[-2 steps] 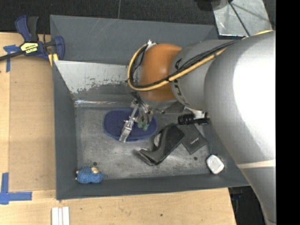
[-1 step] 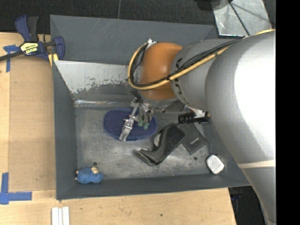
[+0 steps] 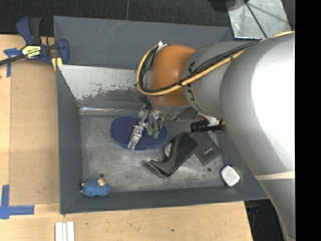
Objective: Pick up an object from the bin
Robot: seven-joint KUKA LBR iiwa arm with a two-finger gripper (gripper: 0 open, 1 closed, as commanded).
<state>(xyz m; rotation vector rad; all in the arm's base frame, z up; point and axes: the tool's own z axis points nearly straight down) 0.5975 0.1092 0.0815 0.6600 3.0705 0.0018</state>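
Observation:
My gripper (image 3: 144,134) hangs low over the middle of the bin, under the orange wrist cover. It stands open, its fingertips right above a flat, dark blue oval pad (image 3: 123,130) that lies on the bin floor. One silver fingertip (image 3: 134,138) reaches down onto the pad's middle. Nothing shows between the fingers. The pad's right part is hidden behind the gripper. Just right of the gripper lies a black folded strap-like thing (image 3: 173,158).
A black marker with a white end (image 3: 206,126) and a dark grey flat square (image 3: 209,151) lie to the right, under the arm. A small white thing (image 3: 230,175) sits in the front right corner. A blue fuzzy toy (image 3: 94,188) rests in the front left corner.

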